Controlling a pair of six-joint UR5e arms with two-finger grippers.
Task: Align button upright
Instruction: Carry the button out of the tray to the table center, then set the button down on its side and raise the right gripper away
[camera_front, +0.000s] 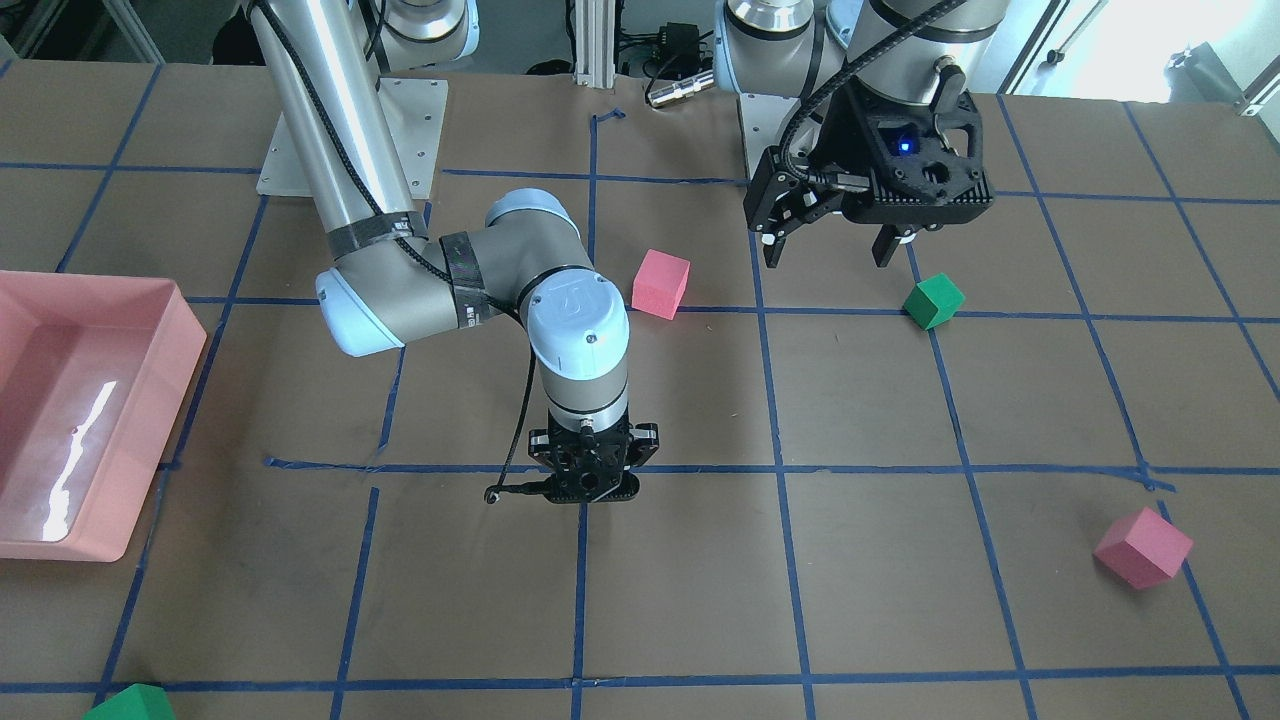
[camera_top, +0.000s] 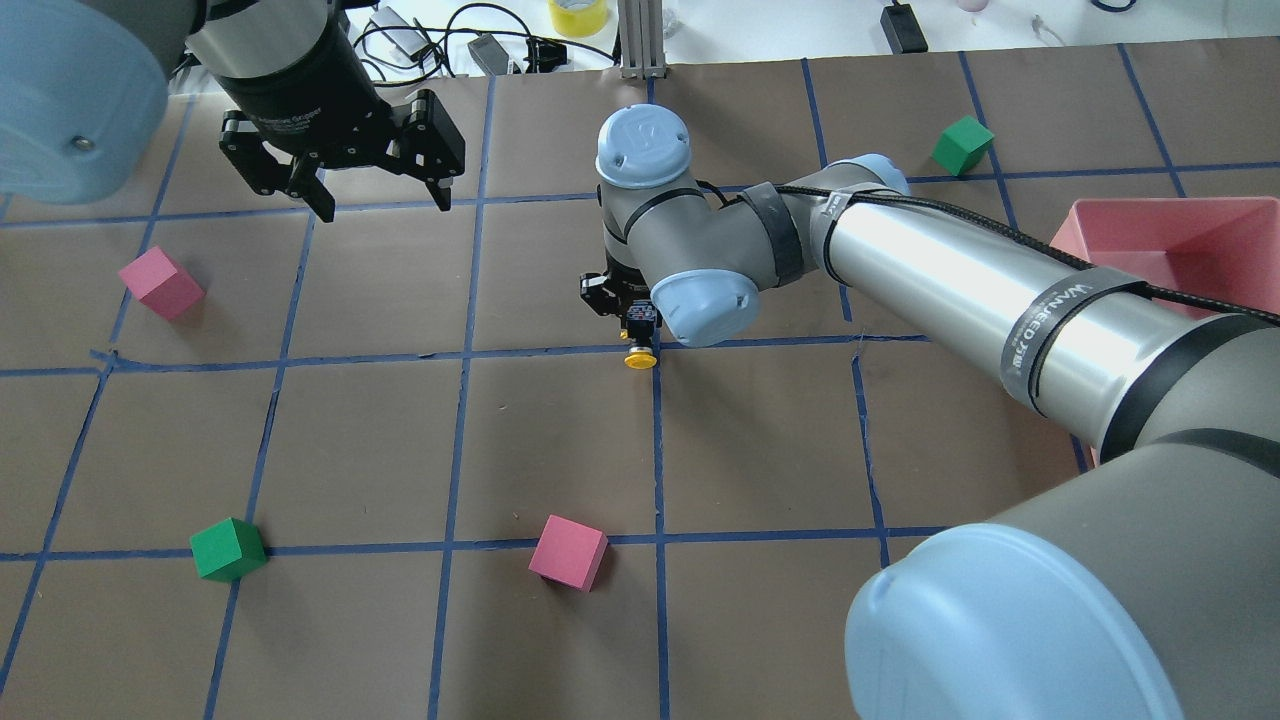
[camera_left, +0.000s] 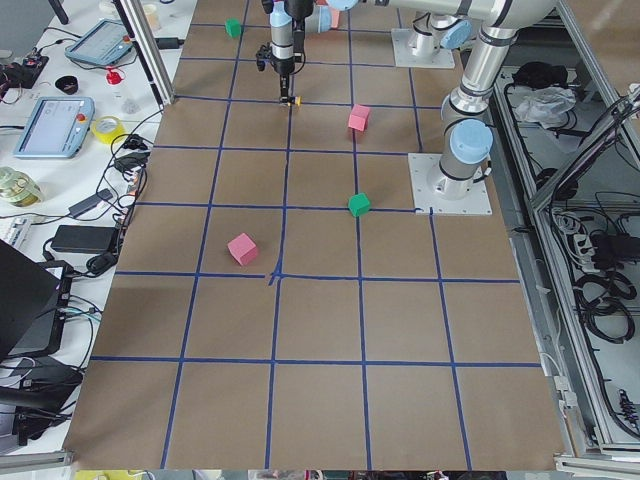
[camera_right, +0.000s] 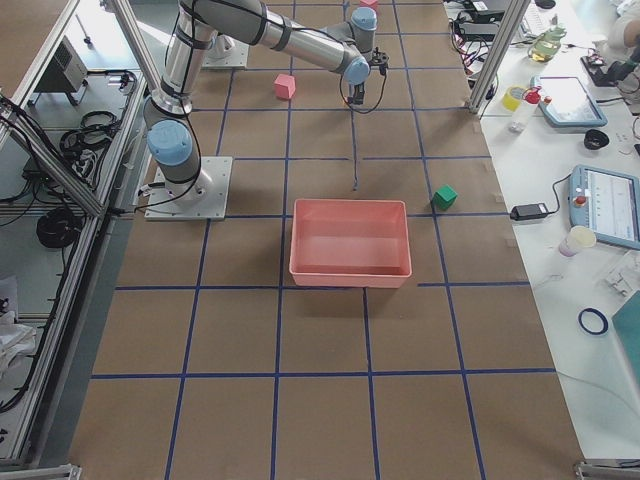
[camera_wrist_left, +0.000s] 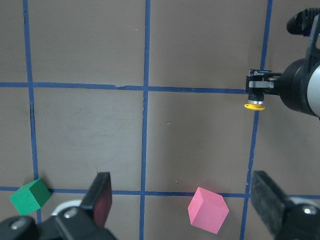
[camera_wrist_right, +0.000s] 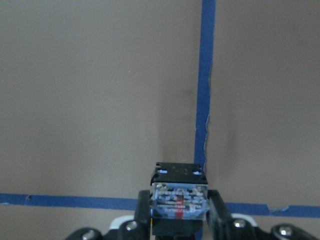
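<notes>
The button (camera_top: 640, 357) has a yellow cap and a black and white terminal base. My right gripper (camera_top: 637, 325) is shut on it near the table's middle, at a blue tape crossing. In the right wrist view the terminal base (camera_wrist_right: 179, 192) sits between the fingers (camera_wrist_right: 179, 212). The yellow cap sticks out sideways from the fingers, low over the table; I cannot tell whether it touches. In the front view the right gripper (camera_front: 585, 492) hides the button. My left gripper (camera_top: 380, 205) is open and empty, held high and off to the side (camera_front: 830, 248). It sees the button (camera_wrist_left: 255, 105) from afar.
A pink tray (camera_front: 185, 330) stands on the right arm's side. Pink cubes (camera_front: 661, 284) (camera_front: 1143, 547) and green cubes (camera_front: 933, 301) (camera_front: 130, 705) lie scattered on the brown taped table. The pink cube (camera_top: 568, 552) is the one nearest the button.
</notes>
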